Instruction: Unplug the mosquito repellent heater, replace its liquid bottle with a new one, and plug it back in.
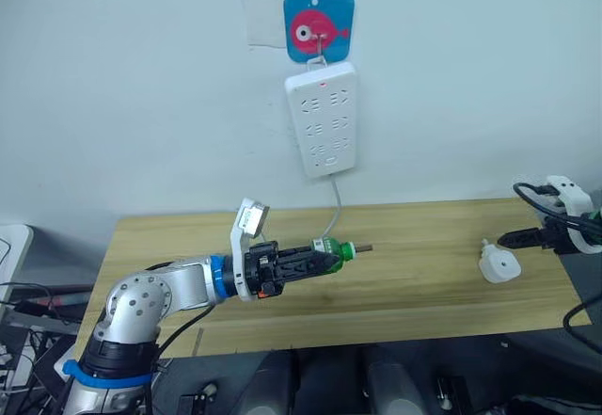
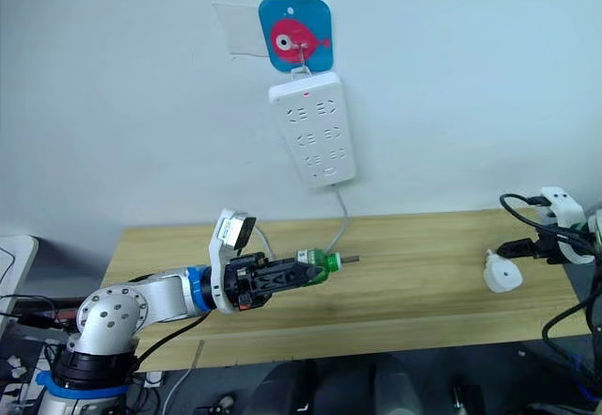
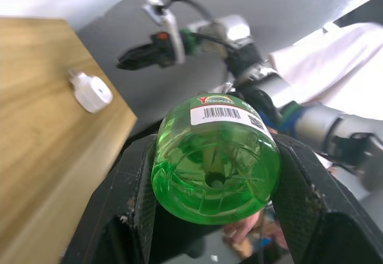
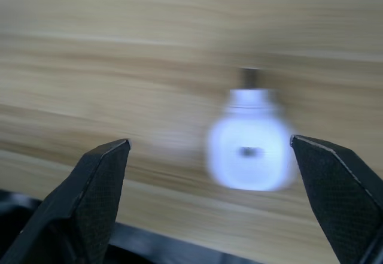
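Note:
My left gripper [image 1: 320,257] is shut on a green liquid bottle [image 1: 331,250], holding it on its side above the middle of the wooden table [image 1: 423,288]. The bottle's thin wick points to the right. The left wrist view looks at the bottle's base [image 3: 215,162], clamped between the two fingers. The mosquito repellent heater [image 1: 499,265] lies unplugged on the table near the right edge. My right gripper [image 1: 513,239] hovers just to its right. In the right wrist view the fingers [image 4: 102,186] stand wide apart, open, with the heater [image 4: 250,147] on the table beyond them.
A long white power strip [image 1: 323,119] hangs on the wall from a blue fish hook [image 1: 318,24]. Its cable [image 1: 336,203] drops onto the table. Black cables trail from the right arm by the table's right edge.

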Motion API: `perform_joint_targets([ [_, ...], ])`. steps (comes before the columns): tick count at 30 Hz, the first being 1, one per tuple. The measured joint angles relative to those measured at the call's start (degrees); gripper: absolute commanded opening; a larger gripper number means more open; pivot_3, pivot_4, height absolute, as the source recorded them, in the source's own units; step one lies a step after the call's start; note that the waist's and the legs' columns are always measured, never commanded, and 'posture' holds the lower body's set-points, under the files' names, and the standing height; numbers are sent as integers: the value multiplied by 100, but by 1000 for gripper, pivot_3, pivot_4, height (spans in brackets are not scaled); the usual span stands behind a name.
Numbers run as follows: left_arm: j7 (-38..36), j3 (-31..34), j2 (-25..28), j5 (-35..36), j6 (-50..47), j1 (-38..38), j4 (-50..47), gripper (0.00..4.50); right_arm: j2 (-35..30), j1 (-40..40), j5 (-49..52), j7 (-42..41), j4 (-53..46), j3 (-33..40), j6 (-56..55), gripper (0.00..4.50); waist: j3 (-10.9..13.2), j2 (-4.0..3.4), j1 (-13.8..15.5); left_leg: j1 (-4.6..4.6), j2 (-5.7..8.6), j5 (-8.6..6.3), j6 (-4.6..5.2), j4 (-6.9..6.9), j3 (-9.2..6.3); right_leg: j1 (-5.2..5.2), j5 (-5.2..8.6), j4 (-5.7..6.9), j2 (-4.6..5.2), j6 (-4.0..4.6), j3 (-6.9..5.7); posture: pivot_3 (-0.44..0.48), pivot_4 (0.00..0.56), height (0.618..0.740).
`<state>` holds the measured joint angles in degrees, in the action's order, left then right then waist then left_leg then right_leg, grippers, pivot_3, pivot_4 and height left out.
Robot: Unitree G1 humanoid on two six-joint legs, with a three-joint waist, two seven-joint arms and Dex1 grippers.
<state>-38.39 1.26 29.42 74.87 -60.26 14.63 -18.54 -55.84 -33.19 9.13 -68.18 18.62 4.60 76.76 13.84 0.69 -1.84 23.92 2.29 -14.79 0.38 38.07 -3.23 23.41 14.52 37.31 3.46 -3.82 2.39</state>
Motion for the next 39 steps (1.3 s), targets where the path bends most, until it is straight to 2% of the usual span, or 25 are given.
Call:
perform_joint_targets([
  [2, -49, -164, -192, -509, 405, 79, -129, 2264, 597, 627, 595, 151, -1336, 967, 940, 4471, 0, 0, 0, -1, 1, 0, -1, 2, -2, -4, -1, -2, -1, 0, -1, -128, 246, 740],
  [5, -116, -489, -569, -1642, 1443, 184, -183, 2264, 1811, 1494, 1987, 804, -2839, 2536, 1483, 4471, -1, -1, 3, -1, 6, 0, 0, -1, 1, -12, -2, -10, -2, -2, 0, -150, 242, 740],
  [6, -153, -594, -606, -1974, 1735, 184, -185, 2264, 2110, 1662, 2406, 1155, -3138, 2889, 1526, 4471, -1, -2, -1, -1, 9, 0, 0, -1, 3, -12, -3, -10, -1, -4, 3, -150, 242, 740],
  [9, -183, -967, -841, -3121, 2732, 176, -185, 2264, 3706, 2011, 4376, 2951, -4128, 4064, 1527, 4471, -2, 1, -27, -1, 5, 0, 1, -3, 6, -11, -4, -11, 2, -4, 7, -165, 245, 740],
  [10, -186, -1064, -922, -3313, 2909, 179, -185, 2264, 4146, 2048, 4875, 3427, -4276, 4203, 1499, 4471, -2, 1, -55, -1, 2, 0, 1, -3, 5, -11, -4, -10, 2, -3, 8, -165, 245, 740],
  [12, -229, -1343, -1036, -3875, 3418, 179, -183, 2264, 4618, 2659, 7063, 5767, -4556, 3756, 546, 4471, -3, -5, -138, 0, 3, 0, 2, -9, 6, -5, -3, -5, 10, -3, 17, -173, 248, 740],
  [14, -230, -1460, -1122, -4248, 3771, 186, -147, 2264, 4717, 3012, 8466, 7394, -4820, 3094, -452, 4471, -3, -5, -193, -1, 3, 0, 3, -9, 13, -2, -2, -5, 6, -4, 11, -170, 246, 740],
  [15, -231, -1496, -1173, -4436, 3964, 200, -113, 2264, 4720, 3105, 9024, 8174, -5024, 2713, -1027, 4471, -3, -4, -237, 0, 4, 0, 3, -7, 15, -2, -2, -4, 5, -5, 11, -170, 246, 740],
  [18, -239, -1634, -1315, -4811, 4332, 324, -9, 2264, 4718, 3095, 9936, 9735, -5437, 1792, -2377, 4471, -3, -3, -309, -1, 4, 0, 3, -6, 11, -4, 0, -5, -26, -9, 9, -165, 244, 740],
  [22, -330, -1693, -1319, -5084, 4578, 303, 128, 2264, 4438, 2911, 10200, 10370, -5589, 1181, -3283, 4471, -3, -4, -330, 0, 1, 0, 4, -9, 7, -2, 4, -6, -33, -14, 9, -156, 243, 740],
  [29, -327, -1817, -1400, -5403, 4701, 210, 128, 2264, 3979, 2818, 10244, 10450, -5684, 425, -3987, 4471, -4, -4, -312, 0, 2, 0, 4, -5, 4, -4, 4, -5, -32, -14, 9, -133, 230, 740],
  [32, -282, -1856, -1421, -5495, 4701, 179, 123, 2264, 3834, 2817, 10245, 10433, -5684, 288, -4182, 3854, -4, -4, -310, 0, 2, 0, 4, -6, 3, -4, 4, -5, -32, -14, 9, -133, 229, 740],
  [39, -182, -1831, -1467, -5580, 4803, 108, 2, 2264, 3577, 2838, 10242, 10402, -5684, 83, -4495, 1378, -4, -4, -304, 0, 1, 0, 4, -5, 3, -4, 4, -5, -31, -13, 9, -141, 236, 740],
])
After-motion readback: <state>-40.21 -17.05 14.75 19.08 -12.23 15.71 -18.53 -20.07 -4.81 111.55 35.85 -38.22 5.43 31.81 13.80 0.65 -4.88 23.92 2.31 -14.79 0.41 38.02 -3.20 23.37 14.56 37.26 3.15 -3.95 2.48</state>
